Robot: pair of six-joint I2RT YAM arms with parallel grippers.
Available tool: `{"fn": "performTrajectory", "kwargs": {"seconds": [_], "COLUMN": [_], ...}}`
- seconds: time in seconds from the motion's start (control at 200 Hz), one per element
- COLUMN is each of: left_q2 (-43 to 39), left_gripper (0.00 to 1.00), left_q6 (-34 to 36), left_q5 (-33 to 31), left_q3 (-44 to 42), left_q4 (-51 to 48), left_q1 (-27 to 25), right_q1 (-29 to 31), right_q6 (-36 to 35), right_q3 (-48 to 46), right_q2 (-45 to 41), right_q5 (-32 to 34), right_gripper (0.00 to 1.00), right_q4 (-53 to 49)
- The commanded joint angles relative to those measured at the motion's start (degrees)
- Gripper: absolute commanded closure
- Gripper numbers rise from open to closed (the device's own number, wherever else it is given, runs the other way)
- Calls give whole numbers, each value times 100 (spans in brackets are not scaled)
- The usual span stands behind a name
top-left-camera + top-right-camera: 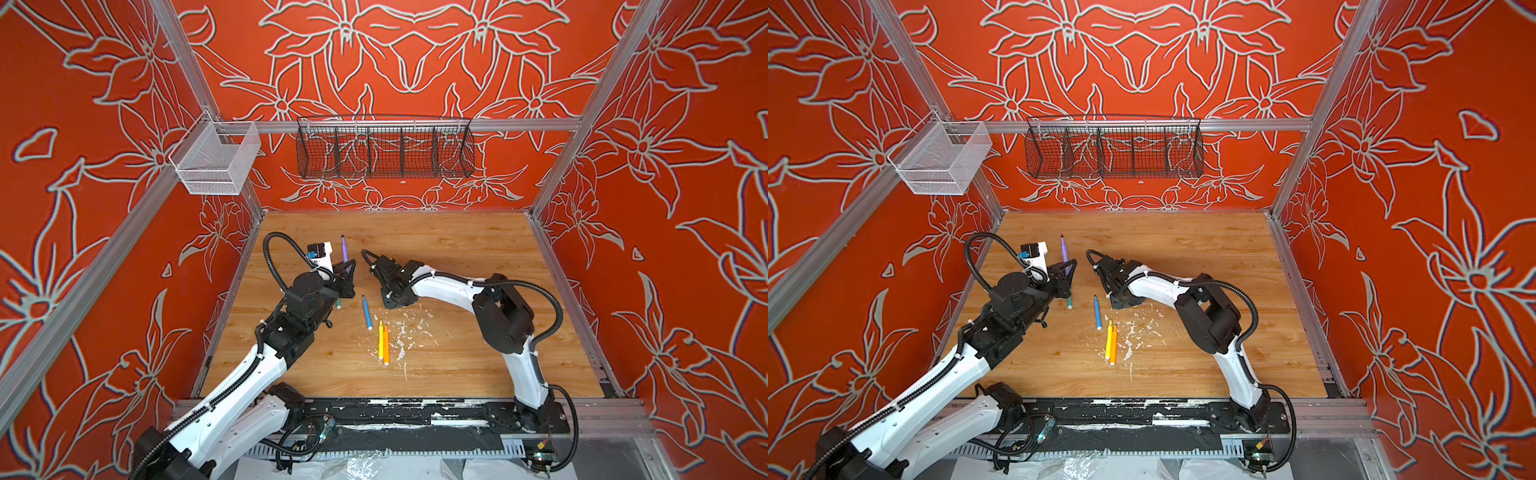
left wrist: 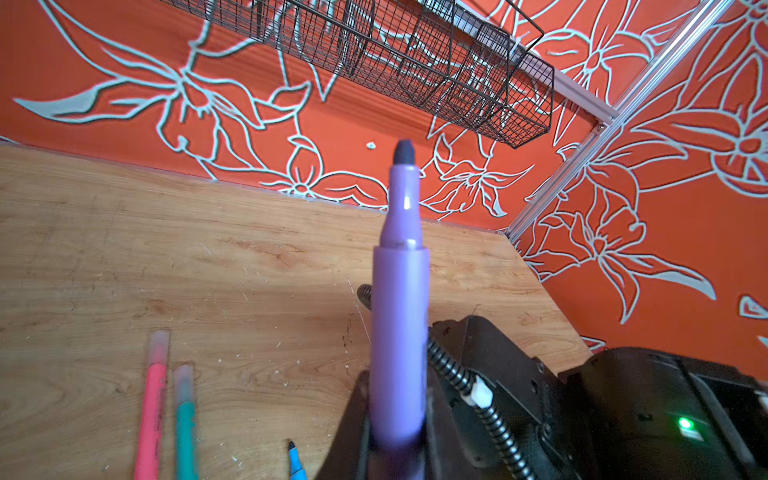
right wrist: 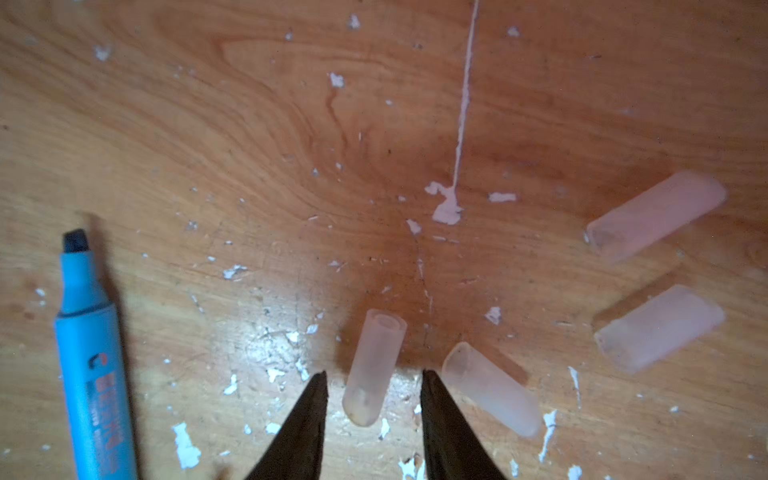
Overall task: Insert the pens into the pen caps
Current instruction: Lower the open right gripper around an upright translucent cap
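Note:
My left gripper (image 1: 347, 271) (image 2: 397, 440) is shut on the purple pen (image 1: 344, 248) (image 2: 400, 316), whose bare dark tip points up and away. Low over the table, my right gripper (image 3: 374, 377) (image 1: 390, 300) is open. A translucent pen cap (image 3: 374, 370) lies between its fingertips (image 3: 319, 384), with a gap on each side. Several more caps lie close by, the nearest (image 3: 490, 392) just outside one finger. An uncapped blue pen (image 1: 367, 312) (image 3: 91, 365) lies beside them. Yellow (image 1: 380, 340) and orange (image 1: 386, 345) pens lie side by side. Pink (image 2: 151, 409) and green (image 2: 185, 417) pens wear caps.
White paint flecks (image 1: 401, 332) dot the wooden table (image 1: 478, 257) around the caps. A black wire basket (image 1: 384, 151) hangs on the back rail and a white mesh basket (image 1: 216, 162) on the left rail. The left arm (image 1: 299, 316) covers most of the green and pink pens in both top views.

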Motion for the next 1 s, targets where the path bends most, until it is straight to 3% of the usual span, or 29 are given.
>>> {"fn": "performTrajectory", "kwargs": {"seconds": [0.0, 0.325, 0.996], "left_q2": [-92, -74, -57], "left_gripper": [100, 100, 100], "left_q6": [-84, -92, -108], "left_q5": [-6, 8, 19], "left_q3": [1, 11, 10], "left_q4": [35, 37, 45], "left_q1": [33, 31, 31], "right_q1": [44, 41, 39], "right_q6": [106, 102, 76], "right_q3": [28, 102, 273], "right_q2": [67, 208, 477], "right_q5": [85, 102, 155], "right_gripper": [60, 60, 72], "right_q4": [-66, -84, -156]}}
